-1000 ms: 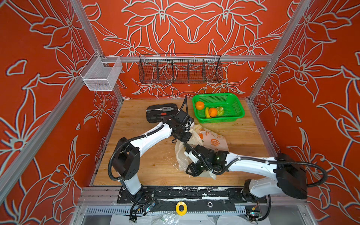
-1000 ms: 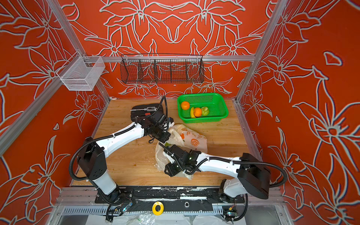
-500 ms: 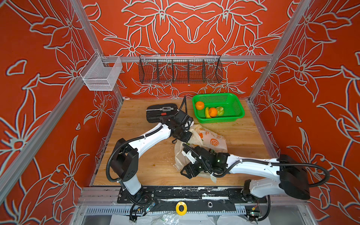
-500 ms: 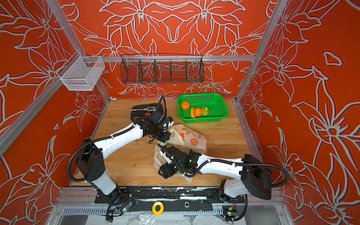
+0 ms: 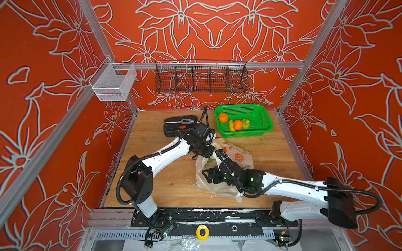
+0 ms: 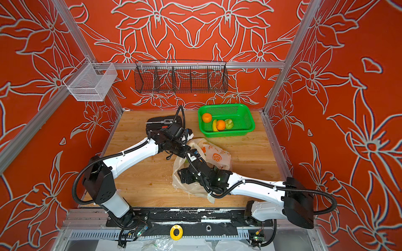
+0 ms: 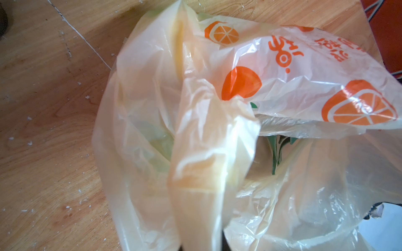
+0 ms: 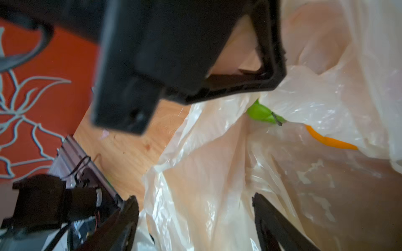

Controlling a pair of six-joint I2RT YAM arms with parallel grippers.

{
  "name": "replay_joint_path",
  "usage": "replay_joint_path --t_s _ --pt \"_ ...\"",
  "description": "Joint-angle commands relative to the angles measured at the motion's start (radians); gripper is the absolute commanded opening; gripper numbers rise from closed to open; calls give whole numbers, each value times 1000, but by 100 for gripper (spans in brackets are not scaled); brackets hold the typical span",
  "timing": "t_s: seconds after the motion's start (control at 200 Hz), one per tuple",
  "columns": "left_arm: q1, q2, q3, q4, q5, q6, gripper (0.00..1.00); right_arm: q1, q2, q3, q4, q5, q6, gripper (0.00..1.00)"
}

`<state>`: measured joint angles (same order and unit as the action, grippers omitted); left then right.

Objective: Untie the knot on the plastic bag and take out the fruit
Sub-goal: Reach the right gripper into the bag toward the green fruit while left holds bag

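Observation:
The cream-white plastic bag (image 5: 237,155) (image 6: 214,155) with orange-slice prints lies crumpled mid-table, its mouth gaping. The knot does not show. My left gripper (image 5: 206,152) (image 6: 185,152) is shut on a strip of the plastic bag (image 7: 200,173), which covers its jaws in the left wrist view. My right gripper (image 5: 208,177) (image 6: 183,177) (image 8: 195,215) hangs open over the bag's near-left part, loose film between its fingers (image 8: 124,217). A green fruit (image 8: 263,114) (image 5: 210,160) peeks from the bag. Two oranges (image 5: 223,117) (image 5: 237,125) and a bumpy green fruit (image 5: 245,123) lie in the green basket (image 5: 239,107).
A small yellow banana (image 5: 231,126) lies in the basket too. A black tool case (image 5: 180,126) sits behind the left gripper. A black wire rack (image 5: 201,77) and a white mesh bin (image 5: 113,83) hang on the walls.
My right gripper has opened wide and shifted farther back over the bag. The left gripper has kept its hold on the bag strip, hardly moving.

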<state>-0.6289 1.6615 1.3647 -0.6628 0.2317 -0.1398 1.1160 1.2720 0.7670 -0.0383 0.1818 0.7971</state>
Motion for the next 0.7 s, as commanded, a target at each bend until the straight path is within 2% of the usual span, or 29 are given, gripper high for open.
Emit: replay_joint_path --t_s 0.0,0.215,0.586,0.696 --pt "4 -29 -9 8 14 -12 0 -15 59 -22 80 121 145 78" --pt "7 -38 -9 9 15 -17 0 -39 148 -81 253 127 280 67" --pt "8 -55 -13 13 29 -15 0 -90 354 -75 500 166 447 65" --pt "10 -61 -12 8 5 -5 0 -102 396 -57 508 200 479 65"
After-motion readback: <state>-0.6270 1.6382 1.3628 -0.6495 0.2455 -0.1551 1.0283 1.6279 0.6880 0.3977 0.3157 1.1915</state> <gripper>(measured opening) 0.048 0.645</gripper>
